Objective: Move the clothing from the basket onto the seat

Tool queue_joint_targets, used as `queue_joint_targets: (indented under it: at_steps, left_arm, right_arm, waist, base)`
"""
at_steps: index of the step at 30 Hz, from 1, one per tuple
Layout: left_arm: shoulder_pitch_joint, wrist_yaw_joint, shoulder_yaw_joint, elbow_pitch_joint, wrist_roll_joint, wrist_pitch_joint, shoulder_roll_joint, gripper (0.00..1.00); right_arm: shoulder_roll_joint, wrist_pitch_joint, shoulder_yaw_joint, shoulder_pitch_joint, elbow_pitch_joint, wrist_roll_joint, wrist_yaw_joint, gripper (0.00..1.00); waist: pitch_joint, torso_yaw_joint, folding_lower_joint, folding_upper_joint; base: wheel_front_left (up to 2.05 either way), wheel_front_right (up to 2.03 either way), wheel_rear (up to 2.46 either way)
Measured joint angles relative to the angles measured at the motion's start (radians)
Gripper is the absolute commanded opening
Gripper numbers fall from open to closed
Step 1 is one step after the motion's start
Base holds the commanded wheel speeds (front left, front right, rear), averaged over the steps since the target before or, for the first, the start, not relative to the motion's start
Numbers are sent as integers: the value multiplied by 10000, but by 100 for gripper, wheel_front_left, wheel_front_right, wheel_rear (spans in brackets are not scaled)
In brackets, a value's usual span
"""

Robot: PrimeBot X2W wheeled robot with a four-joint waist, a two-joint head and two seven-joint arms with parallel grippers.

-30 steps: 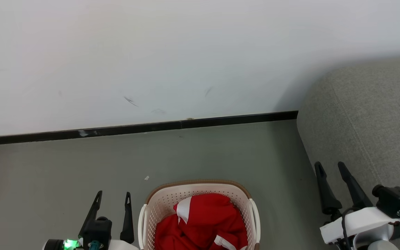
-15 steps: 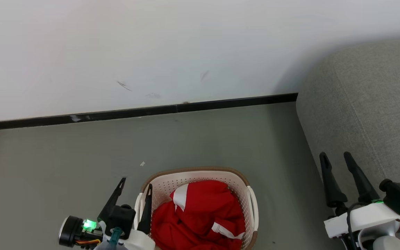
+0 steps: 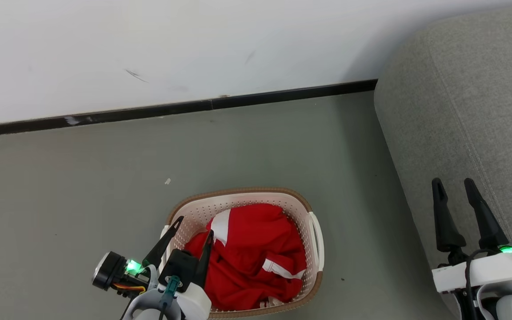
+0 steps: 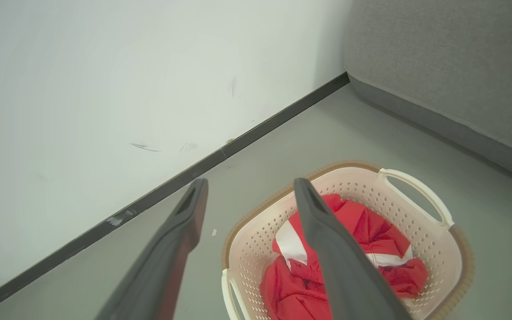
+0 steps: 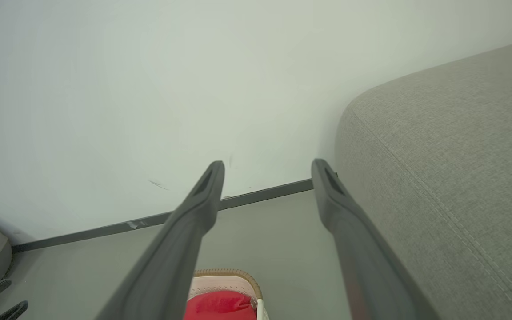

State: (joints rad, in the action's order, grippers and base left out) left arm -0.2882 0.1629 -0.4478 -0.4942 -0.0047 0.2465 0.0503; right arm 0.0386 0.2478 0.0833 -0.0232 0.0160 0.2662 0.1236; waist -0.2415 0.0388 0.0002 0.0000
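**Red clothing in the basket; both grippers open and empty**

Room: a plain white wall [image 3: 194,35] meets a grey-green floor [image 3: 260,146] along a black baseboard [image 3: 238,98]. The wall carries a few dark scuff marks [image 3: 136,75] low down. The baseboard has a pale chip near its left end. The floor is smooth and matte, with one small pale scrap [image 3: 167,181] lying loose between the baseboard and the basket.

Sofa [image 3: 469,89]: grey woven upholstery with a rounded edge and a pale stitched seam running down it. It fills the right side of the floor and butts against the wall at the far right corner.

Laundry basket [image 3: 238,192]: an oval of cream perforated plastic with a brown rim band, standing on the floor near its front edge. It is well apart from the baseboard and near the sofa's side but not touching it. A white side handle [image 3: 316,231] faces the sofa.

Red clothing [image 3: 251,253]: crumpled with white trim showing, lying inside the basket and filling most of it.

Left gripper [image 3: 196,226]: fingers spread wide with nothing between them, poised over the basket's left end. In the left wrist view one finger [image 4: 185,231] lies over bare floor outside the rim and the other over the red fabric. I cannot tell whether it makes contact.

Right gripper [image 3: 453,182]: fingers apart and empty, held up against the sofa's side, well apart from the basket.
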Motion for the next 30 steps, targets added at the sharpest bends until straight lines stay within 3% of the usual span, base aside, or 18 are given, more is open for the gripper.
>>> queue_joint_targets:
  at_steps: [14,30]
  left_arm:
    - [-1295,-71,-757,-1156,1122,-109,0,100]
    - [-2859,-84,-949,-2454,1670,-399,117,100]
  right_arm:
    - [2,0,-244,-737,516,328,0,100]
    - [6,0,-265,-1766,798,619,0,100]
  waist:
    - [-1591,421,0,0]
    - [-3404,1016,0,0]
  base:
    - [0,0,0]
    - [0,0,0]
